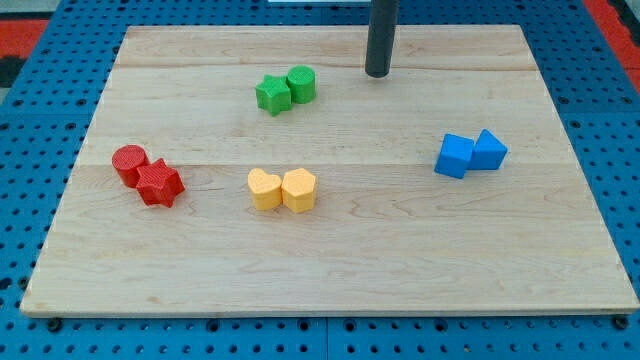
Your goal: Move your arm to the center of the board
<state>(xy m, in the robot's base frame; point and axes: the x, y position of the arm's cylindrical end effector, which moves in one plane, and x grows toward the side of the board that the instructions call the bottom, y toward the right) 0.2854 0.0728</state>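
My tip (377,73) rests on the wooden board (330,260) near the view's top, right of centre. A green star block (272,94) and a green cylinder (301,83) sit together to the tip's left. A yellow heart block (264,188) and a yellow hexagon block (299,189) lie side by side near the board's middle, below and left of the tip. A red cylinder (129,163) and a red star block (158,183) touch at the view's left. A blue cube (455,155) and a blue triangular block (489,150) touch at the view's right.
The board lies on a blue perforated base (40,120). A red area (30,25) shows at the view's top left corner and another red area (615,20) at the top right.
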